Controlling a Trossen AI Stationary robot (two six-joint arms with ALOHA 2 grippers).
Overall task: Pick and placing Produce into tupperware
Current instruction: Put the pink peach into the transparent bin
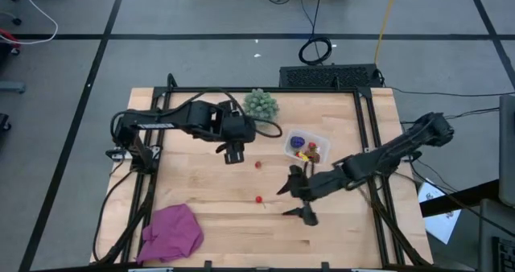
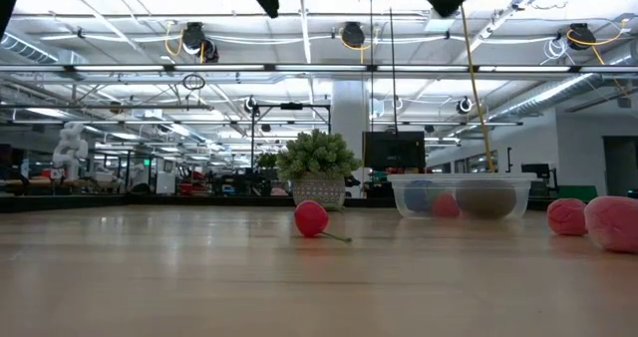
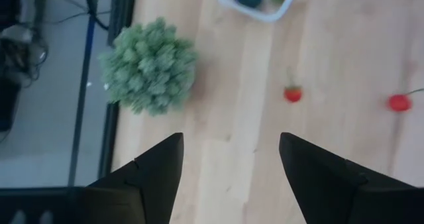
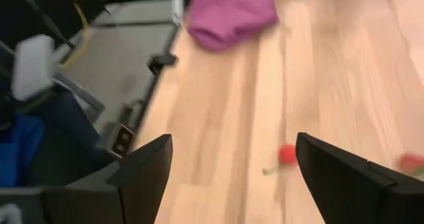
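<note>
Nearest the front of the pale wooden table (image 1: 217,224), beyond the crumpled magenta cloth (image 1: 171,232), the right claw (image 1: 300,201) hangs wide open and empty beside one small red berry-like toy fruit (image 1: 259,199). A second red berry (image 1: 257,164) lies farther back, just beside the left claw (image 1: 234,152), whose fingers stand apart around nothing. At the back, near the green potted plant (image 1: 261,105), the small clear plastic tupperware (image 1: 306,146) already holds several fruits; judging by the stemmed berries' round shape, an off-centre pinch could roll one away, or a low pass could nudge the light container.
</note>
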